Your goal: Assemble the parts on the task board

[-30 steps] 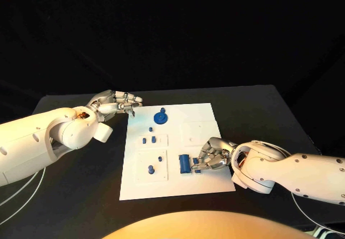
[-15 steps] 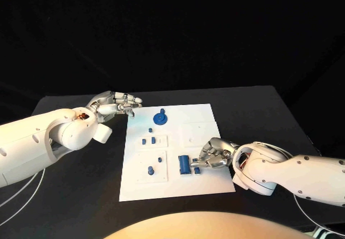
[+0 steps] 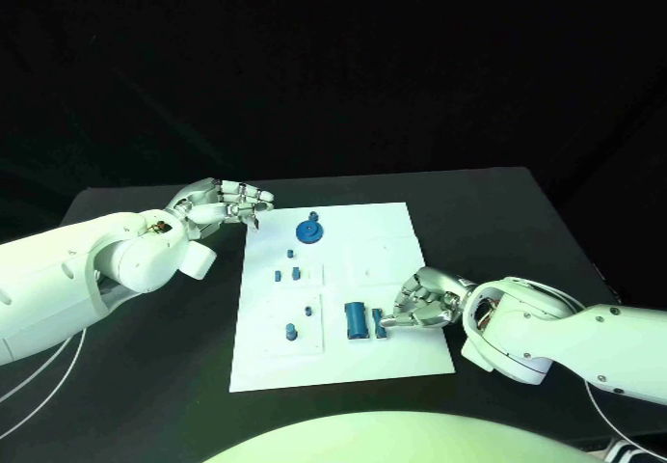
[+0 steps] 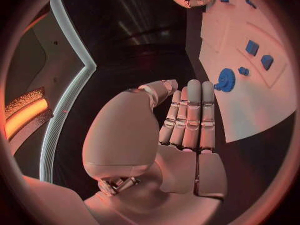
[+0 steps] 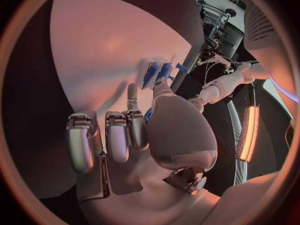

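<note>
1. The white rectangular task board (image 3: 396, 357) lies flat in the middle of the black table (image 3: 500, 207), with small blue parts spread over it.
2. A blue cylindrical part (image 3: 356, 319) lies on its side in the near right portion of the board, with a smaller narrow blue piece (image 3: 380, 323) just beside it on the side facing the right hand.
3. The silver right hand (image 3: 424, 301) rests over the board's right edge, fingers curled down, their tips at the narrow blue piece; whether they actually pinch it cannot be told from the head view.
4. In the right wrist view that hand (image 5: 134, 135) shows its fingers bent toward the white board surface, with blue pieces (image 5: 156, 74) just beyond the fingertips.
5. Further up the board stands a blue round gear-like part (image 3: 311, 229) near the far edge, with small blue pegs (image 3: 285, 274) and a short blue pin (image 3: 291, 332) in the raised white panels on the left half.
6. The silver left hand (image 3: 223, 203) hovers just off the board's far left corner, above the table, near the gear-like part but apart from it.
7. In the left wrist view the left hand (image 4: 187, 120) has its fingers held straight and close together, grasping nothing, with the gear-like part (image 4: 225, 79) just beyond the fingertips on the board (image 4: 250, 115).
</note>
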Motion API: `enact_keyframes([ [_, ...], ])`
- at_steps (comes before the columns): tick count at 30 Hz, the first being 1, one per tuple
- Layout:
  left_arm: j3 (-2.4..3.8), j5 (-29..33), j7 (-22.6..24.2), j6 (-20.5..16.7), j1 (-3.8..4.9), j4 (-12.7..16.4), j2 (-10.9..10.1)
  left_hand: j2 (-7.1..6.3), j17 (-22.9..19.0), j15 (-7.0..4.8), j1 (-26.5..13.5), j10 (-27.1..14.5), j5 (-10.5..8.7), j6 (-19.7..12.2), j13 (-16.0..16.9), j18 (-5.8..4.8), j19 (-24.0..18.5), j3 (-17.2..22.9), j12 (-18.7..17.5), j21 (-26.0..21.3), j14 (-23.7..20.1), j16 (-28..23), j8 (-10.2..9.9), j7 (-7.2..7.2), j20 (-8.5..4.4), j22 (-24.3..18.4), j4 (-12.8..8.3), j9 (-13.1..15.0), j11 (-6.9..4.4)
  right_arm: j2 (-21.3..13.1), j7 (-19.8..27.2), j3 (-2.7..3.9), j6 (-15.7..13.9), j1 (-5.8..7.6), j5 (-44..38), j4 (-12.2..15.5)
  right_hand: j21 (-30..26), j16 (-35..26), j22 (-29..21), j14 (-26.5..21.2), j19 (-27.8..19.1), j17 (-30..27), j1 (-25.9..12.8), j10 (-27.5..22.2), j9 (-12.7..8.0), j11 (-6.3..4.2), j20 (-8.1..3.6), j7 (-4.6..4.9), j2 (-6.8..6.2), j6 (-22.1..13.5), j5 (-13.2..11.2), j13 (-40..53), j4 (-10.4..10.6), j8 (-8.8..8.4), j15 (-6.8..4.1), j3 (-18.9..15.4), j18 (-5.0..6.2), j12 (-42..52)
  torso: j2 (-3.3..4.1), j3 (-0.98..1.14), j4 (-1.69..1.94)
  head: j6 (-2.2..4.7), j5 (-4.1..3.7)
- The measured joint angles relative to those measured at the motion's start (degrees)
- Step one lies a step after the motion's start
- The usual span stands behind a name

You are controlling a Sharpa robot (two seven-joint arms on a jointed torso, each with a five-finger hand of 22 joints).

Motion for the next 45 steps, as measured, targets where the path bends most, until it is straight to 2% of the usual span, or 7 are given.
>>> enact_keyframes([
  [9, -0.02, 0.0, -0.1, 0.0, 0.0, 0.0, 0.0, 0.0, 0.0, 0.0, 0.0, 0.0, 0.0, 0.0, -0.1, 0.0, 0.0, 0.0, 0.0, 0.0, 0.0, 0.0, 0.0, 0.0, 0.0, -0.1, 0.0, 0.0, 0.0, -0.8, 0.5, -0.02, 0.9, -0.09, 0.0, 1.3, 0.0, 0.0, 0.0, 0.0, 0.0, 0.0, 1.3, 0.0, 0.0, 0.0, 0.0, 0.0, 0.33, 0.0, 0.0, 0.0, 0.0, 0.0, 0.0, -0.6, 0.0, 0.0, 0.03, 0.05, -0.02, 0.03, 0.06],
  [15, -0.03, 0.0, -0.1, 0.0, 0.0, -0.1, 0.0, 0.0, 0.0, 0.0, 0.0, 0.0, 0.0, 0.0, -0.1, 0.0, 0.0, 0.0, 0.0, 0.0, 0.0, 0.0, 0.0, 0.0, 0.0, -0.1, 0.0, 0.0, 0.0, -0.8, 0.6, -0.02, 1.3, -0.12, 0.0, 1.4, 0.0, 0.0, 0.0, 0.0, 0.0, 0.0, 1.5, 0.0, 0.0, 0.0, 0.0, 0.0, 0.11, 0.0, 0.0, 0.0, -0.1, 0.0, 0.0, -0.7, 0.0, 0.0, 0.04, 0.04, 0.0, 0.03, 0.07],
  [27, -0.04, 0.0, -0.2, 0.0, 0.0, -0.1, -0.1, 0.0, 0.0, 0.0, 0.0, 0.0, 0.0, 0.0, -0.1, 0.0, 0.0, 0.0, 0.2, 0.0, 0.0, 0.0, 0.0, 0.0, 0.0, -0.1, 0.0, 0.0, 0.0, -0.3, 0.5, -0.02, 2.3, -0.2, -0.1, 0.9, 0.0, 0.0, 0.0, 0.0, 0.0, 0.0, 6.2, 0.0, -0.1, 0.01, 0.0, 0.0, 1.02, 0.0, 0.0, 0.0, -0.4, 0.0, 0.0, -1.6, 0.0, 0.0, 0.04, -0.03, 0.04, -0.26, 0.07],
  [45, -0.05, 0.0, -0.3, 0.0, 0.0, 0.0, -0.1, 0.0, 0.0, 0.0, 0.0, 0.0, 0.0, 0.0, -0.1, 0.0, 0.0, 0.0, 0.2, 0.0, 0.0, 0.0, 0.0, 0.0, 0.0, 0.0, 0.0, 0.0, 0.0, 1.3, -0.9, -0.01, 1.7, -0.24, -1.4, 0.0, 0.2, 0.0, 0.0, 0.0, 0.0, 0.0, 7.0, 0.0, -0.2, 0.01, 0.0, 0.0, 1.7, 0.0, -0.1, 0.0, -0.1, 0.0, 0.0, -2.3, 0.0, 0.2, 0.03, 0.01, 0.04, -0.43, 0.16],
])
